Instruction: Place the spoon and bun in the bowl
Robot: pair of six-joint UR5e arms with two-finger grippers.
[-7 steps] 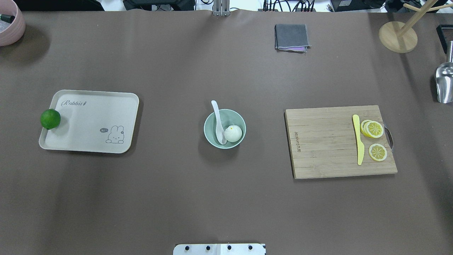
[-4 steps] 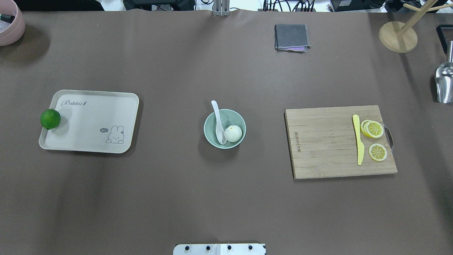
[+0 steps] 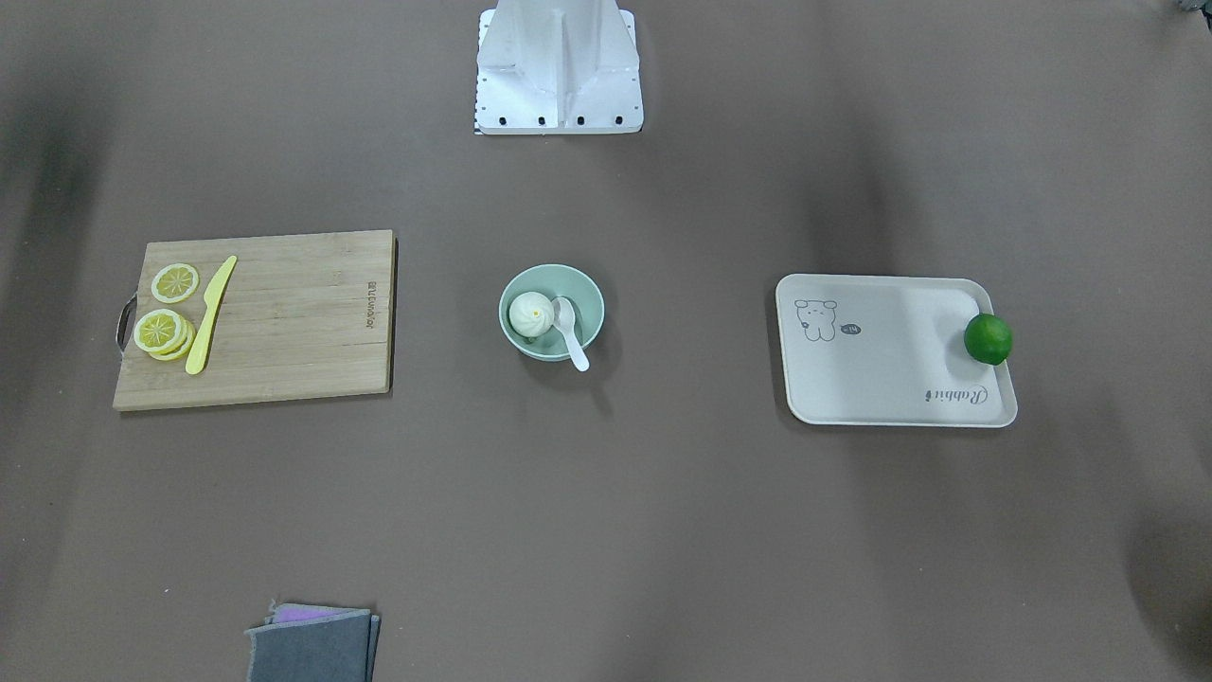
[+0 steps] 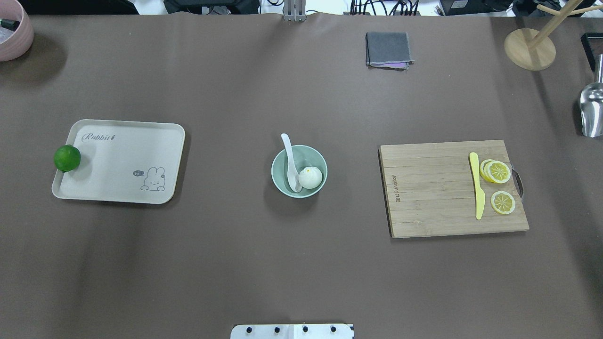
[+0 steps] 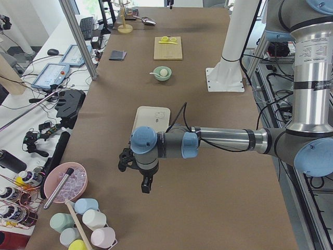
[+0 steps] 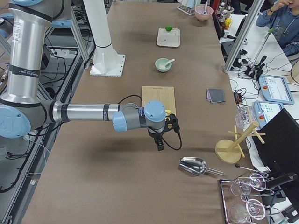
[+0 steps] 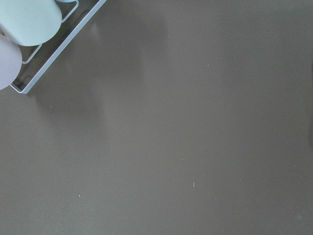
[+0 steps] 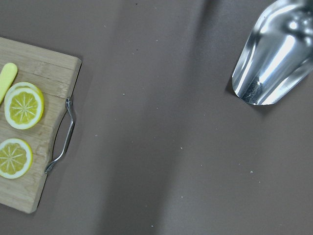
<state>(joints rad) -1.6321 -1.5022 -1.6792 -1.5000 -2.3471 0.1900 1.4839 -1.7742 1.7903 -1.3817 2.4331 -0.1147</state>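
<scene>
- The base plate (image 4: pixel 292 331) sits at the near table edge. No task item lies beside it.
- The bowl (image 4: pixel 315 157) stands upright at table centre, well apart from the base plate.
- The bun (image 4: pixel 310 177) rests inside the bowl, on the side toward the board (image 4: pixel 433 188). This part of the task reads as done.
- The spoon (image 4: pixel 290 160) has its scoop down in the bowl, touching or just beside the bun. Its handle leans on the far rim and projects past it. This part also reads as done.
- Judgement: both items are in the bowl and no placement step appears to remain. The projecting handle is the only point that could be tidied.
- The left gripper (image 5: pixel 147 187) hangs over bare table at the robot's left end, past the tray (image 4: pixel 118 160), and holds nothing. Its jaws stand fully open.
- The right gripper (image 6: pixel 160 145) hangs past the handle end of the board, near the scoop (image 8: pixel 274 54), and holds nothing. Its jaw opening cannot be told.
- The lime (image 4: pixel 67 158) rests on the tray's outer edge. The knife (image 4: pixel 477 186) and lemon slices (image 4: pixel 497 172) lie on the board.
- The cloth (image 4: pixel 388 49) lies folded near the far edge.
</scene>
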